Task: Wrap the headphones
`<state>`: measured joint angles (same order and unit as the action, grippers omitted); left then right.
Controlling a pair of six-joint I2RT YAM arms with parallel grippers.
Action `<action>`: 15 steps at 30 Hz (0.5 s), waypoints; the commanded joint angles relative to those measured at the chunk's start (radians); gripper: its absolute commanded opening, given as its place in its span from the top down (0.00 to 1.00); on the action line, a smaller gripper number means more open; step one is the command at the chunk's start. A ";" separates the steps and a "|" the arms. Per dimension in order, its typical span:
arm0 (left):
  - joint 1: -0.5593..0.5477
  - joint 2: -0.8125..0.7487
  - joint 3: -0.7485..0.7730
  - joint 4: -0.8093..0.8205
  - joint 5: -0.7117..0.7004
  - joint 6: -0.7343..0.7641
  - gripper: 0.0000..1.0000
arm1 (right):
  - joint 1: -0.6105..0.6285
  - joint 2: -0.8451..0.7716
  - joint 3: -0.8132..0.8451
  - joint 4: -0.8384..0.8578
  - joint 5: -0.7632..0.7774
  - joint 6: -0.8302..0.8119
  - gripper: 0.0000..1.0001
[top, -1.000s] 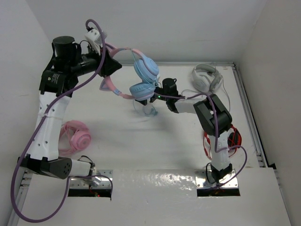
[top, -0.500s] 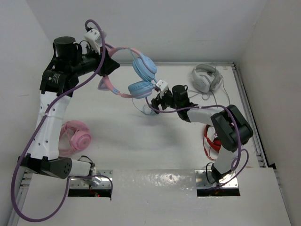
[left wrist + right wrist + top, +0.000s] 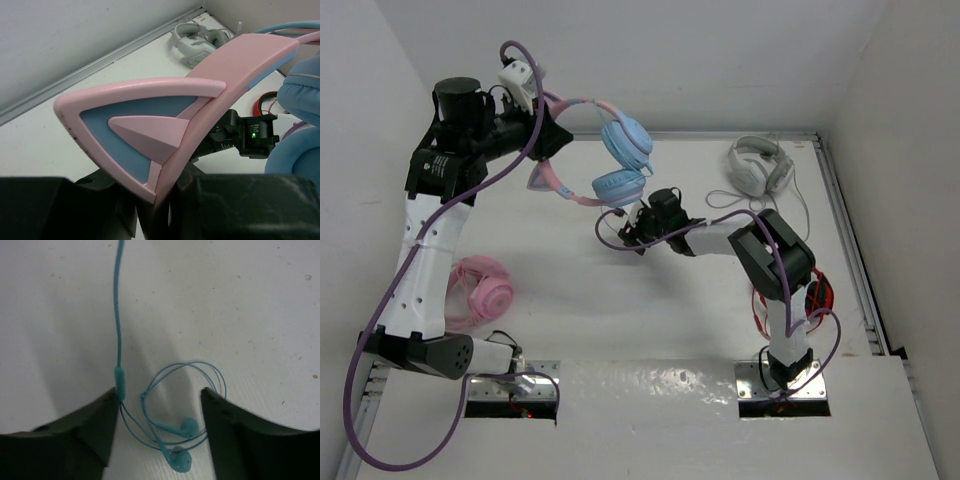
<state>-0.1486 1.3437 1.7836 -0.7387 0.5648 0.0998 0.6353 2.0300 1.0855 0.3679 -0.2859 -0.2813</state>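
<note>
The headphones (image 3: 620,162) hang in the air at the back left, with two light-blue ear cups and a pink headband (image 3: 240,52) carrying a cat ear (image 3: 145,125). My left gripper (image 3: 552,140) is shut on the headband, its jaws (image 3: 167,192) pinching the band beside the cat ear. My right gripper (image 3: 628,235) is low over the table below the ear cups. It stands open (image 3: 160,397) around a loose coil of thin light-blue cable (image 3: 192,363) with two earbuds (image 3: 189,426). The cable's inline piece (image 3: 120,380) rests against the left finger.
A white pair of headphones (image 3: 758,165) lies at the back right. An all-pink pair (image 3: 480,290) lies by the left arm. A red pair of headphones sits behind the right arm's base. A metal rail (image 3: 850,260) runs along the table's right edge.
My right gripper has swung down to the table, over the coiled cable, and its jaws have narrowed a little. The left arm and the headphones have not moved.
</note>
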 commanded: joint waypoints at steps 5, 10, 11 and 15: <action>0.017 -0.011 -0.004 0.104 0.024 -0.084 1.00 | 0.035 0.075 0.172 -0.121 0.028 0.039 1.00; 0.148 0.026 -0.058 0.234 -0.015 -0.268 1.00 | 0.142 -0.019 0.076 -0.164 0.099 0.018 1.00; 0.188 0.038 -0.087 0.257 -0.023 -0.334 1.00 | 0.164 -0.039 0.053 -0.170 0.100 0.008 1.00; 0.331 0.109 -0.159 0.430 -0.071 -0.495 1.00 | 0.280 -0.151 -0.027 -0.239 0.122 -0.030 1.00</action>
<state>0.1013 1.4097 1.6581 -0.5079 0.5503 -0.1867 0.8474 1.9850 1.0798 0.1738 -0.1810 -0.2760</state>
